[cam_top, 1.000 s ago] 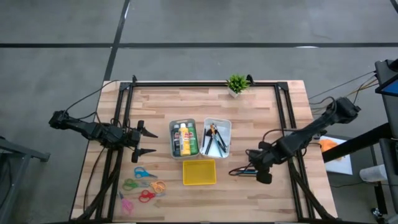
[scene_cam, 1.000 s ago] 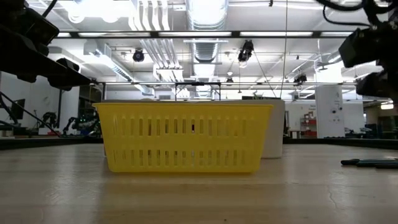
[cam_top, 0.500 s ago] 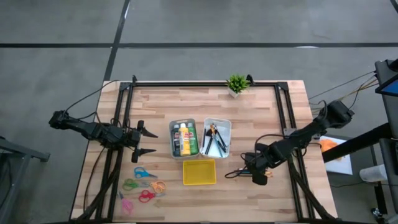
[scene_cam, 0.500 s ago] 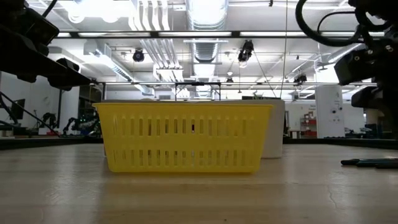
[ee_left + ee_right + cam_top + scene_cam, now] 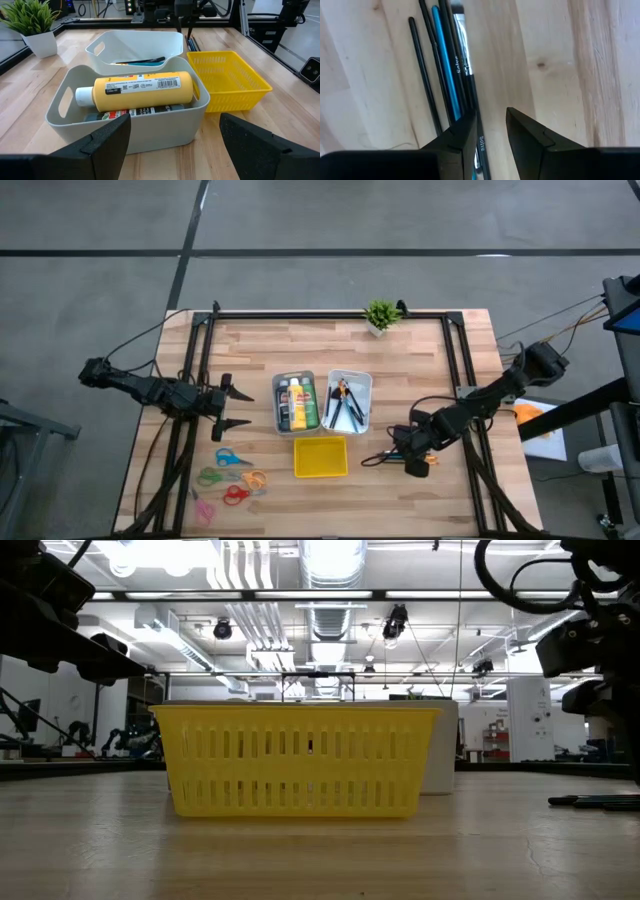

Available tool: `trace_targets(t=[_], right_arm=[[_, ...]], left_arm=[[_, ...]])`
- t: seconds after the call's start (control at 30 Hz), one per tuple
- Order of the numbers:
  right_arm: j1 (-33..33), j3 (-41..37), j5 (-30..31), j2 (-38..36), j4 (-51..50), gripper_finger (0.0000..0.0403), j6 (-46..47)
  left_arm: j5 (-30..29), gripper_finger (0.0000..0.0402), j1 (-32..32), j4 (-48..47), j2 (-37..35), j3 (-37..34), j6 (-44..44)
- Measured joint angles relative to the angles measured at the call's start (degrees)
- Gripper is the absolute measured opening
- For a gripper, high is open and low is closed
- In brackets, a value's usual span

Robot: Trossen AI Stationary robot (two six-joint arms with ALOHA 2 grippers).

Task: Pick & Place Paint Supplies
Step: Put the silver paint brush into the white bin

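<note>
Left gripper (image 5: 238,407) sits mid-left with jaws spread wide, nothing in them. At centre, paint bottles (image 5: 296,402) lie in the grey bin (image 5: 277,406). Lower right, the right gripper (image 5: 392,456) hangs over loose brushes (image 5: 451,65), jaws slightly parted, gripping nothing.

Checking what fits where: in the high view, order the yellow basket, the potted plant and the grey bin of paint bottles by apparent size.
1. Grey bin
2. Yellow basket, only slightly smaller, so nearly a tie
3. Potted plant, clearly smallest
</note>
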Motion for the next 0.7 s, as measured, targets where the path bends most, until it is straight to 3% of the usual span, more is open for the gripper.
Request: trace_targets(t=[0.7], right_arm=[[0.0, -3.1, -0.5, -0.8, 6.2, 0.0105, 0.1]], left_arm=[[0.0, 0.0306, 0.0, 0.0, 0.0, 0.0, 0.0]])
